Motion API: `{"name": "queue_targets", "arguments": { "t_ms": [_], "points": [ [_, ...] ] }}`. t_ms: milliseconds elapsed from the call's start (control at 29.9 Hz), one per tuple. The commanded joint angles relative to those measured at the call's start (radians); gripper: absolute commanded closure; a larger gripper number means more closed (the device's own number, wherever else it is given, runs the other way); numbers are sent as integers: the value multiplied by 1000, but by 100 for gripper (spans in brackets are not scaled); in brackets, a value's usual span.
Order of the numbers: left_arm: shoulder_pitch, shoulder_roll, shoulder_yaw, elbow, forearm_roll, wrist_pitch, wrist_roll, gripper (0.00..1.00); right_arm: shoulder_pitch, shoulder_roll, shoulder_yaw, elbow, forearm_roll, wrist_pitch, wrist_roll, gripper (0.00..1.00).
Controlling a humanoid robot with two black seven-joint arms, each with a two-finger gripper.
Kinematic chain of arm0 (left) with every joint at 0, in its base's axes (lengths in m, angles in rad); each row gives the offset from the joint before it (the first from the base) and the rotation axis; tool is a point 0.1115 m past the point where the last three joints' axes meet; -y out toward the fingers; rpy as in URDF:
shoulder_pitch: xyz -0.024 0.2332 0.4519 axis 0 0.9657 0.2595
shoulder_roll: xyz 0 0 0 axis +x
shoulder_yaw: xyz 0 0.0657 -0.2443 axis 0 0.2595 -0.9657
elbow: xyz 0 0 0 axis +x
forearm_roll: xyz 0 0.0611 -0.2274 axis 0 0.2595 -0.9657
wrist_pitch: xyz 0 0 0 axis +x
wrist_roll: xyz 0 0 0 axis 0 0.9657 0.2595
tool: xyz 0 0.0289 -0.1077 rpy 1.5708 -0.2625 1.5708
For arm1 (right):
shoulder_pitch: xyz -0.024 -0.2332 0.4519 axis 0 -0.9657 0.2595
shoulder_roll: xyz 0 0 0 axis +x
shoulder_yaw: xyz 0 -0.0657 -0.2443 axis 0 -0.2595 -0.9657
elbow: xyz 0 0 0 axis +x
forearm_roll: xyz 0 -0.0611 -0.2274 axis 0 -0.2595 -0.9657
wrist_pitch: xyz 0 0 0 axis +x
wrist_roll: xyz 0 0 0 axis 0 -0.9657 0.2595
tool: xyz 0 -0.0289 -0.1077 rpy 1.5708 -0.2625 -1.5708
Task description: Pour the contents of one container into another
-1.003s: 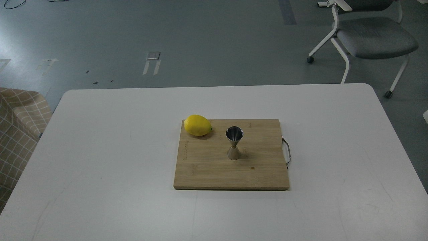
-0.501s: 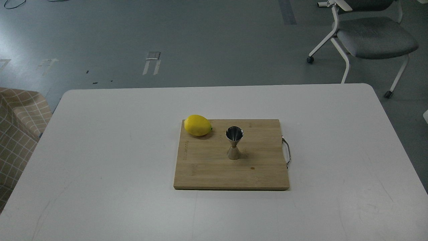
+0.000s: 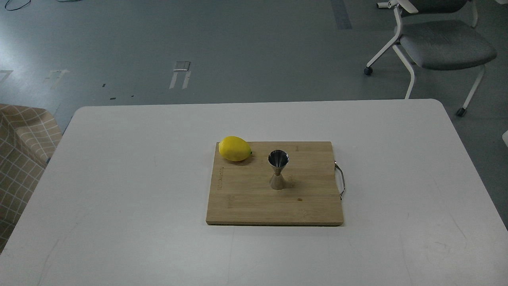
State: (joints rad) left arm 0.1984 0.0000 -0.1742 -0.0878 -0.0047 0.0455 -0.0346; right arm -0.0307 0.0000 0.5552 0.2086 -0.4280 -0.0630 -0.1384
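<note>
A shiny steel hourglass-shaped jigger [image 3: 278,169] stands upright near the middle of a wooden cutting board [image 3: 246,202] on the white table. Its open upper cone faces up. The clear glass tumbler is out of view. Neither of my arms nor grippers shows in the head view.
A yellow lemon [image 3: 235,148] lies on the board's far left corner. The board has a metal handle [image 3: 340,178] on its right side. A grey chair [image 3: 436,43] stands beyond the table's far right corner; a checked beige seat [image 3: 20,155] is at the left edge.
</note>
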Motion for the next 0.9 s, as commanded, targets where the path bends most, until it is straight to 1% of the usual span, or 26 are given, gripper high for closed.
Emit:
{"name": "queue_targets", "arguments": {
  "t_ms": [0, 267, 568, 668, 735, 802, 869],
  "points": [
    [1, 0, -2, -4, 0, -3, -1, 1, 0, 0, 0, 0, 0, 0, 0, 0],
    [1, 0, -21, 0, -52, 8, -1, 1, 0, 0, -1, 0, 0, 0, 0, 0],
    [1, 0, -13, 5, -46, -1, 5, 1, 0, 0, -1, 0, 0, 0, 0, 0],
    [1, 0, 12, 10, -40, 4, 4, 1, 0, 0, 0, 0, 0, 0, 0, 0],
    [1, 0, 42, 11, -38, 4, 5, 1, 0, 0, 0, 0, 0, 0, 0, 0],
    [-1, 0, 105, 11, -35, 8, 7, 1, 0, 0, -1, 0, 0, -1, 0, 0],
    [1, 0, 117, 10, -35, 1, 5, 1, 0, 0, 0, 0, 0, 0, 0, 0]
  ]
}}
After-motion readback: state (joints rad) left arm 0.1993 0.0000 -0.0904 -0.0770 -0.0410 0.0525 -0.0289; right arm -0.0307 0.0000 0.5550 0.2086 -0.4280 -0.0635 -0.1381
